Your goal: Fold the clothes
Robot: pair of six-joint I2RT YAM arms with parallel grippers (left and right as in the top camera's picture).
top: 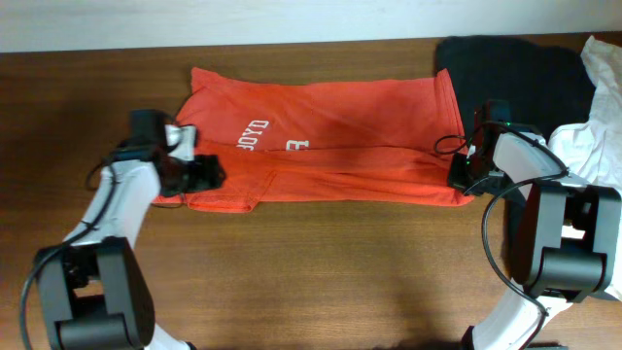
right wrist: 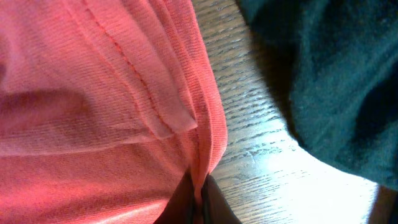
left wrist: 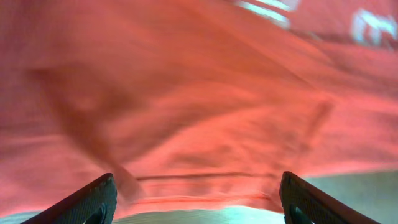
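Observation:
The red-orange T-shirt [top: 330,136] with white lettering lies partly folded across the middle of the table. My left gripper [top: 201,174] is at its left end. In the left wrist view its fingers [left wrist: 198,200] are spread wide and open, with the shirt's hem [left wrist: 205,130] lying between and ahead of them. My right gripper [top: 461,176] is at the shirt's lower right corner. In the right wrist view its fingers [right wrist: 199,198] are pinched shut on the shirt's folded edge [right wrist: 124,93], just above the wood.
A black garment [top: 515,68] lies at the back right, close to the shirt's right edge, and shows in the right wrist view [right wrist: 336,81]. A white garment [top: 604,107] lies at the far right. Bare wooden table [top: 330,262] stretches in front of the shirt.

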